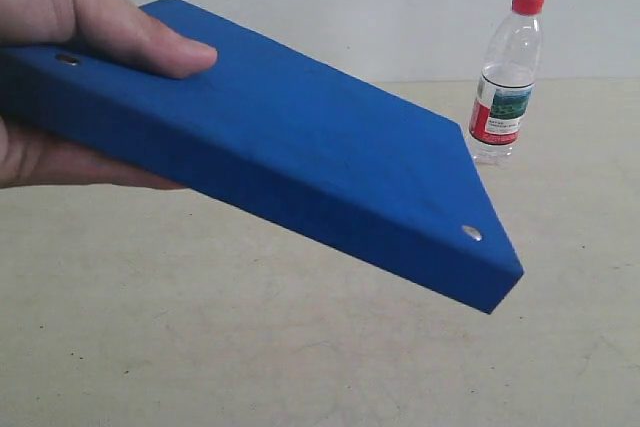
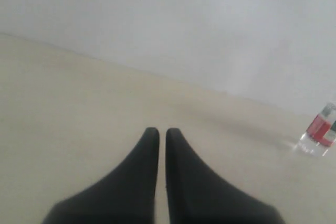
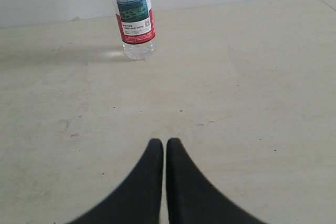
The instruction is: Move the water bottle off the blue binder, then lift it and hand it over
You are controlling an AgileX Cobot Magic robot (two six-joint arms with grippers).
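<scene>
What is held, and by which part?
A person's hand holds the blue binder by one end, thumb on top. The left gripper and right gripper are shut and empty; the water bottle stands free.

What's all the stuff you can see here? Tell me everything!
bottle: one, clear with red cap and red, white and green label, standing upright on the table
binder: one, blue, held tilted in the air, apart from the bottle
table: one, beige, under everything
wall: one, whitish, behind the table
hand: one, gripping the binder's left end
left gripper: one, black, shut, empty, over the table
right gripper: one, black, shut, empty, pointing toward the bottle
</scene>
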